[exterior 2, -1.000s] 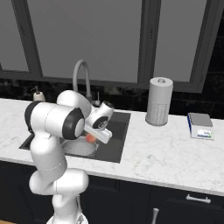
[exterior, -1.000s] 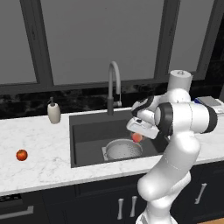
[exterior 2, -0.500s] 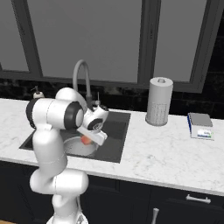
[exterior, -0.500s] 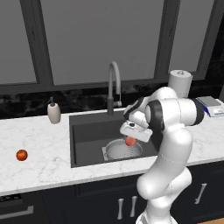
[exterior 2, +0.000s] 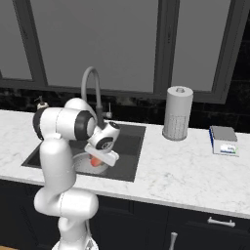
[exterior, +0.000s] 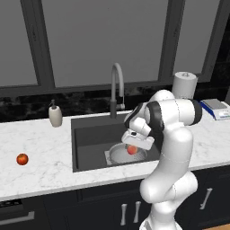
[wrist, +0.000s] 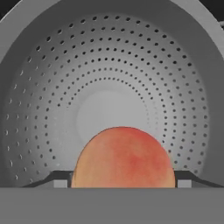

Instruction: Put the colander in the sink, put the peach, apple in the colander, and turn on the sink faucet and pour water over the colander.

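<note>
gripper (wrist: 122,186) clamped on the peach (wrist: 124,158), low centre of hand view, tips at both its sides; colander (wrist: 109,87) right below, its holed bowl across that frame; colander sits in sink (exterior: 90,134), mid left base view; apple (exterior: 22,159) on counter (exterior: 40,170) at far left; sink faucet (exterior: 117,85) behind basin.
</note>
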Robot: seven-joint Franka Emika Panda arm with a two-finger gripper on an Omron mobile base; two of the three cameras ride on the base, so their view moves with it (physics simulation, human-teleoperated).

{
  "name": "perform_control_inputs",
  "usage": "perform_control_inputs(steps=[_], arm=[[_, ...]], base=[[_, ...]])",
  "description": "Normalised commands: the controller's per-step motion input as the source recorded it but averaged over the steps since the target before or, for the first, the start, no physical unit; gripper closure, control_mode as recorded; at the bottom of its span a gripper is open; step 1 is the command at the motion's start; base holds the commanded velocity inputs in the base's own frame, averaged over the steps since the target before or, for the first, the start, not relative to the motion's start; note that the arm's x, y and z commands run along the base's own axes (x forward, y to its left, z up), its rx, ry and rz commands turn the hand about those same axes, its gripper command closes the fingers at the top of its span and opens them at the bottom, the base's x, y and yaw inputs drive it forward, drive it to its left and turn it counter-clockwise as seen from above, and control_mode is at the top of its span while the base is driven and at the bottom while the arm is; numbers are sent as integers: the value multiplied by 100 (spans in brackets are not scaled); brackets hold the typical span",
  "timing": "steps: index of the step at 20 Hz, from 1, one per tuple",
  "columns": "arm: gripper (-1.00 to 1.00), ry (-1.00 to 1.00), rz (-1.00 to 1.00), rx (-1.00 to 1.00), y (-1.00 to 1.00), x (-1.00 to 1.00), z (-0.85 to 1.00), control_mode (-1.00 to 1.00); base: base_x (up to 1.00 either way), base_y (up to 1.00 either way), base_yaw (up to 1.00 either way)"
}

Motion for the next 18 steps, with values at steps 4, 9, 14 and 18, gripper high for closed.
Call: perform_control_inputs(steps=[4, 9, 14, 18], arm=[[100, 0, 6, 0, 0, 0, -20, -100], [100, 0, 6, 0, 2, 0, -12, -100], [-100, 0, 5, 0, 15, -2, -3, -100], [-100, 0, 3, 0, 13, -6, 3, -100]], base=[[0, 0, 0], [0, 0, 0], [0, 0, 0], [0, 0, 0]])
